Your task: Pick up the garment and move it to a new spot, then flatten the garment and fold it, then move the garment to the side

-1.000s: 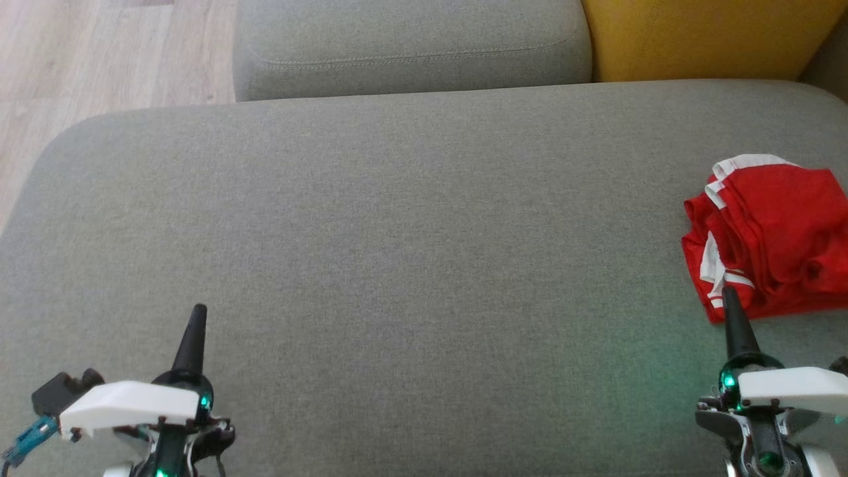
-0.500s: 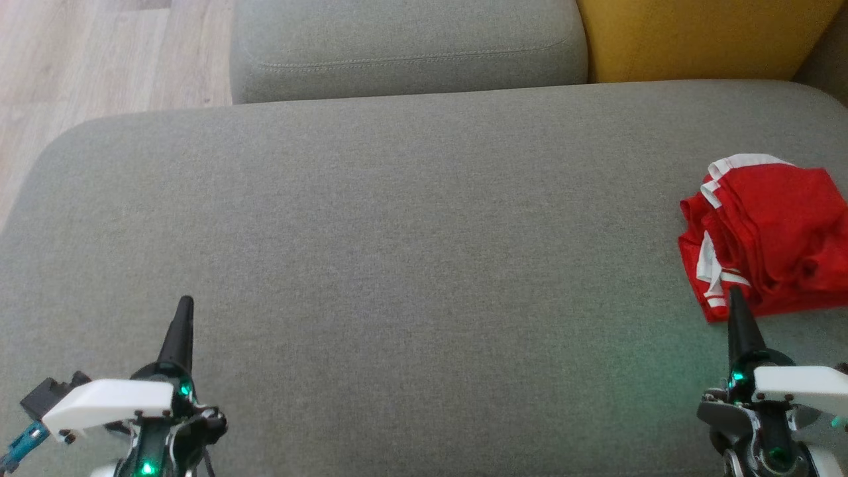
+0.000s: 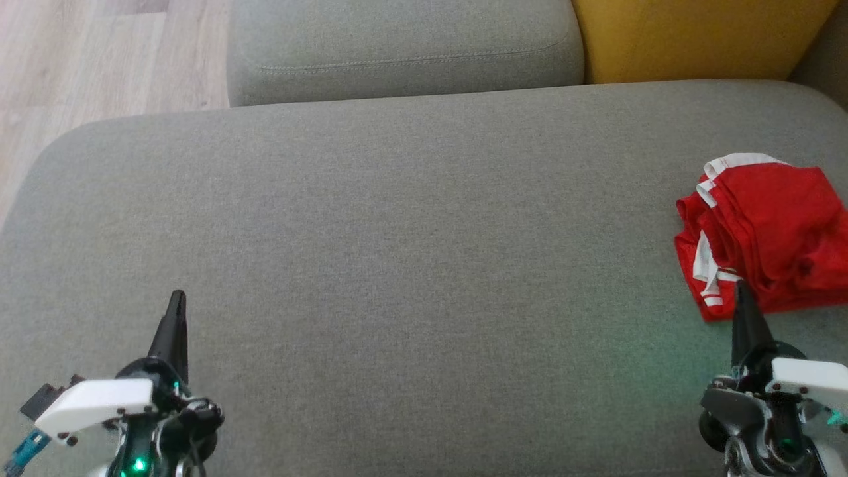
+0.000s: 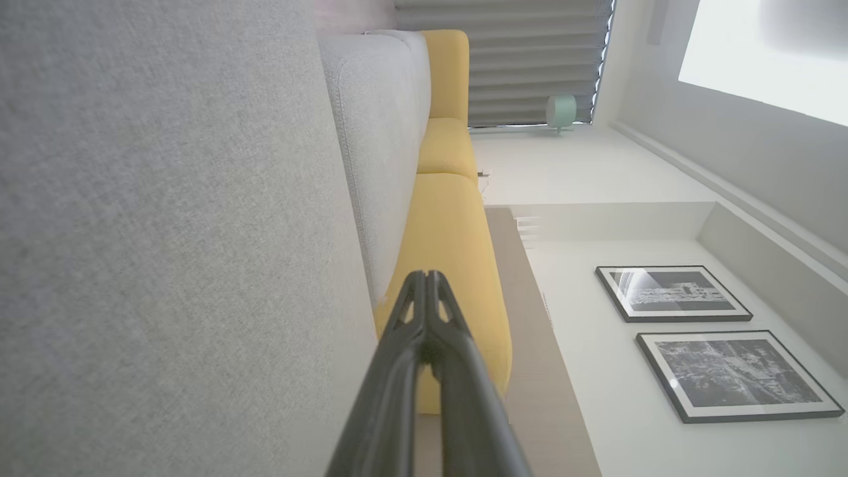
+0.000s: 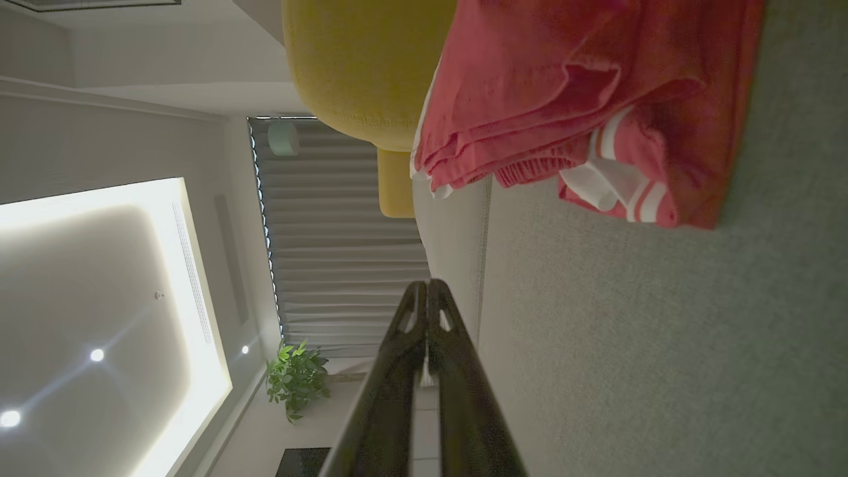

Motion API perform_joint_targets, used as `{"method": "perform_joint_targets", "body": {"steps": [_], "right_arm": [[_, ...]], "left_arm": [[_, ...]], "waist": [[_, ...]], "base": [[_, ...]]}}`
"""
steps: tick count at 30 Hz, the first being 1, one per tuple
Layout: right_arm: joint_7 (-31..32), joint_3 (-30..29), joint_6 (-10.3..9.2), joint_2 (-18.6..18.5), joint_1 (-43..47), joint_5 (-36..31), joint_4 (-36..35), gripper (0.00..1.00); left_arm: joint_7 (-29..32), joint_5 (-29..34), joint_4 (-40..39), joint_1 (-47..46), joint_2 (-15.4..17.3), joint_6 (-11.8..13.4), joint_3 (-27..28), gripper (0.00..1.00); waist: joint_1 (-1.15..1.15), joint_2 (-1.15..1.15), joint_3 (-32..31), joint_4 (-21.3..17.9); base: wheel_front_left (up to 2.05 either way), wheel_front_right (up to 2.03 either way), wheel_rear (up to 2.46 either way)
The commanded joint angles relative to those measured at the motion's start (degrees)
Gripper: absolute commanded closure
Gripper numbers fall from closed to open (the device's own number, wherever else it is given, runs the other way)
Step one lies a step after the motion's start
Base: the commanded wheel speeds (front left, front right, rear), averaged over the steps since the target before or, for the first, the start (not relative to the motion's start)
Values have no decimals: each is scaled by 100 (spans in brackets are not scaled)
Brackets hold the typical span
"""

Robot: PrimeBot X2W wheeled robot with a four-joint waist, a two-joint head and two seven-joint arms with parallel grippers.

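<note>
**Both grippers clenched and empty, red garment folded at the right of the seat**

Nearest the robot, the left gripper (image 3: 177,296) hangs over the near left part of the grey seat cushion (image 3: 411,265). Its two dark fingers are pressed together into a single point with nothing between them. The left wrist view shows the same fingers meeting at the tips.

At the near right, the right gripper (image 3: 741,286) is also clenched tight and empty. Its tip points at the near edge of the garment (image 3: 768,232). In the right wrist view a strip of bare grey fabric lies between the fingertips and the cloth, so the two are close but apart.

The garment is red with white stripes. It lies in a folded stack at the right side of the seat cushion, about midway back, with its right part cut off by the picture's edge.

Farther back a grey back cushion (image 3: 404,50) rests against the seat, with a yellow cushion (image 3: 695,36) just to its right. Pale wooden floor (image 3: 99,59) shows at the far left.
</note>
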Motion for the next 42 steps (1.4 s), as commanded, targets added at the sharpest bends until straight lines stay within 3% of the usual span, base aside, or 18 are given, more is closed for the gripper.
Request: {"method": "perform_joint_targets", "body": {"steps": [1,42], "right_arm": [[44,103,44,-103,-331,193,-156,100],[106,26,44,-51,-343,167,-144,100]], "left_arm": [[59,-175,-149,-348,29,-56,242,100],[111,-166,-144,-356,-12,-60,305,100]], "waist": [[0,0,-2,-4],[0,0,-3,-5]], "base": [[0,0,0],[0,0,0]]}}
